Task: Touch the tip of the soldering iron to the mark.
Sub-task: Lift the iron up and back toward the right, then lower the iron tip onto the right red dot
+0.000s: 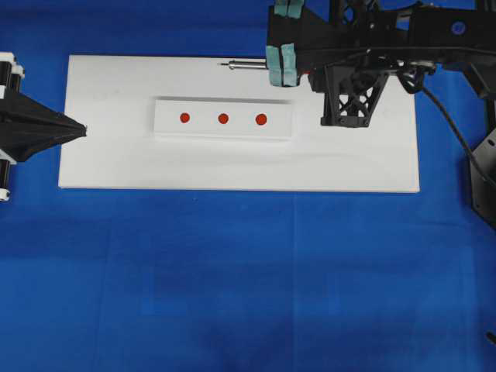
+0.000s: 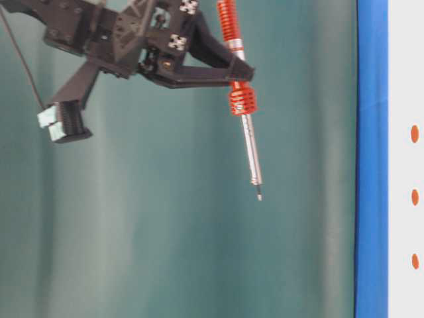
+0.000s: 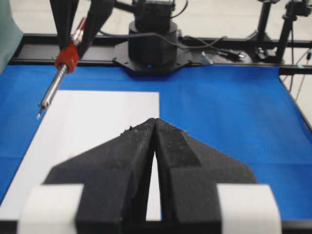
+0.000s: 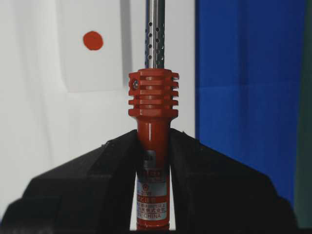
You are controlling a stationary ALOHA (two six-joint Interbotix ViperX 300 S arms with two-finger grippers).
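The soldering iron (image 4: 152, 105) has a ribbed red-orange handle and a perforated metal shaft. My right gripper (image 4: 152, 139) is shut on the handle, black fingers on both sides. It hangs in the air, pointing down at a slight tilt (image 2: 242, 99), its tip (image 2: 259, 197) touching nothing. From overhead the shaft (image 1: 244, 65) lies over the white board's far edge, beyond the strip. Three red round marks (image 1: 223, 118) sit in a row on a raised white strip (image 1: 203, 118); one mark (image 4: 92, 40) shows left of the shaft. My left gripper (image 1: 77, 130) is shut and empty at the board's left edge.
The white board (image 1: 349, 155) lies on a blue cloth (image 1: 248, 279). The iron's black cord (image 1: 457, 132) runs off to the right behind the right arm. The right arm's base (image 3: 152, 46) stands at the far side in the left wrist view.
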